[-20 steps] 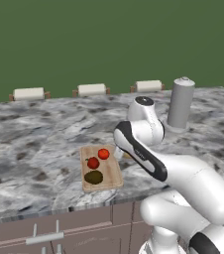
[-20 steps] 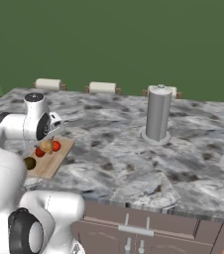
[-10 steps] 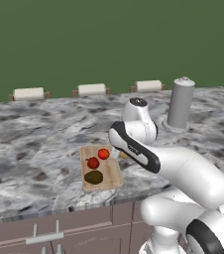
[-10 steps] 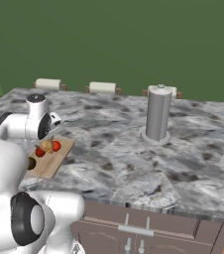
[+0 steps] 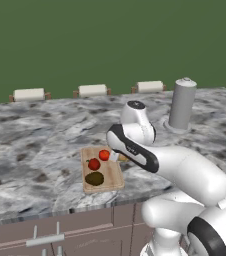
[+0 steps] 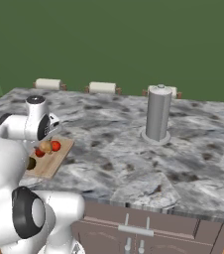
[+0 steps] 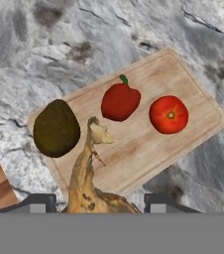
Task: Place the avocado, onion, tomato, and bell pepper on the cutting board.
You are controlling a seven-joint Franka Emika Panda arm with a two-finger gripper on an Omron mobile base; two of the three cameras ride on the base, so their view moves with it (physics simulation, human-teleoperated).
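Observation:
The light wooden cutting board point(image 7: 183, 79) lies near the counter's front edge. On it rest the dark green avocado point(image 7: 56, 128), the red bell pepper point(image 7: 119, 100) with its green stem, and the round red tomato point(image 7: 168, 114). My gripper point(image 7: 98, 203) hovers above the board's right side, shut on the tan onion point(image 7: 86, 183), whose pointed tip reaches out over the wood. From the left base camera, the board point(image 5: 113, 176) carries the avocado point(image 5: 94, 178), pepper point(image 5: 94, 164) and tomato point(image 5: 104, 155). On the right base side, the onion point(image 6: 45, 147) hangs beside the tomato point(image 6: 56, 145).
A tall grey cylinder point(image 5: 181, 104) stands on the marble counter point(image 5: 30, 150) to the right of the board. Three white rolls point(image 5: 92, 90) line the back edge. The counter's front edge runs just below the board, with cabinet fronts point(image 5: 75, 230) under it.
The arm has swung a little to the left, carrying the onion further over the cutting board. The vegetables on the board have not moved.

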